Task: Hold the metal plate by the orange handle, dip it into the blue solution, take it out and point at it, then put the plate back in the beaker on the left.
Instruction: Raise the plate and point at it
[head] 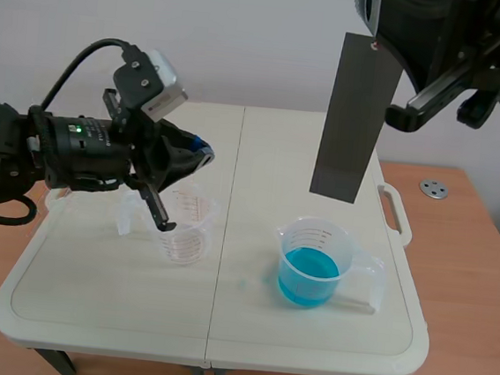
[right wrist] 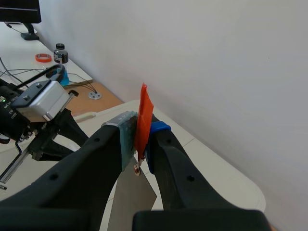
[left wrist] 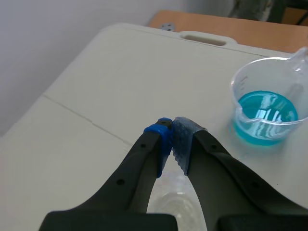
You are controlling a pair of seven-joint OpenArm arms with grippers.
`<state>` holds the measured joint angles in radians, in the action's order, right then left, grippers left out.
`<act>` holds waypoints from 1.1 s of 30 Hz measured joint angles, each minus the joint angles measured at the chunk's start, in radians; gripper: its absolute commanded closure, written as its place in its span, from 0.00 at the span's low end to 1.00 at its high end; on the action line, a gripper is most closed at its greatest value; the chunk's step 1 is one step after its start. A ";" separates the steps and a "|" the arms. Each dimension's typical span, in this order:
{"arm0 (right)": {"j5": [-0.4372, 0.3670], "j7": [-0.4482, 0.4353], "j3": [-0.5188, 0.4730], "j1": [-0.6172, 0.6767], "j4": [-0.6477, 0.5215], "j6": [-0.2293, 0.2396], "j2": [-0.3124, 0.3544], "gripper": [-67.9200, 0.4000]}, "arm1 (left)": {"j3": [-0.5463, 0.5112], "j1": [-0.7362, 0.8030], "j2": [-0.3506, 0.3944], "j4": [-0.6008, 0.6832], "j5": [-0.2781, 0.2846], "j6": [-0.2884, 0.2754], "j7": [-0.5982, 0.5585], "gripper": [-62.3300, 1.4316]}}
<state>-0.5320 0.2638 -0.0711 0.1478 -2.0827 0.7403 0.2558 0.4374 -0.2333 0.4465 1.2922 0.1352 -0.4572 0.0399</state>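
Metal plate [head: 354, 118], hanging upright and clear of the table [head: 262, 153], lower edge above and slightly behind the beaker of blue solution [head: 311, 266], not in the liquid. Orange handle [right wrist: 143, 118] pinched between the pads of the right gripper [right wrist: 139, 142], raised high. Left gripper [left wrist: 172, 137], fingers closed on nothing, tips just over the empty beaker [head: 184, 233] at the left. Likely hazards: swinging of the plate on its thin handle during descent, with a knock on the rim and a spill; slipping from so slight a pinch; collision with the left gripper on return.
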 measured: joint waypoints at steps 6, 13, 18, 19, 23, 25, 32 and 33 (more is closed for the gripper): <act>0.000 0.000 0.000 0.000 0.000 0.000 0.000 0.98 | -0.143 0.198 0.119 0.071 0.000 0.113 -0.062 0.94; 0.000 0.000 0.000 0.000 0.000 0.000 0.000 0.98 | -0.388 0.497 0.232 0.213 0.034 0.179 -0.128 0.94; 0.000 0.000 0.000 0.000 0.000 0.000 0.000 0.98 | -0.576 0.726 0.246 0.246 0.048 0.202 -0.153 0.94; 0.000 0.000 0.000 0.000 0.000 0.000 0.000 0.98 | -0.607 0.771 0.246 0.247 0.048 0.202 -0.166 0.94; 0.000 0.000 0.000 -0.002 0.000 0.000 0.000 0.98 | -0.697 0.943 0.246 0.247 0.048 0.203 -0.182 0.94; -0.001 0.000 0.000 -0.011 0.000 0.000 0.000 0.98 | -0.720 1.023 0.246 0.247 0.048 0.202 -0.202 0.94; -0.005 0.000 0.008 -0.068 0.000 -0.001 0.000 0.97 | -0.734 1.237 0.228 0.246 0.048 0.203 -0.211 0.94; -0.004 0.000 0.017 -0.074 0.000 -0.001 0.000 0.98 | -0.734 1.256 0.219 0.246 0.048 0.203 -0.211 0.94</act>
<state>-0.5362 0.2642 -0.0544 0.0734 -2.0827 0.7395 0.2562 -0.2970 1.0225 0.6651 1.5379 0.1833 -0.2543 -0.1711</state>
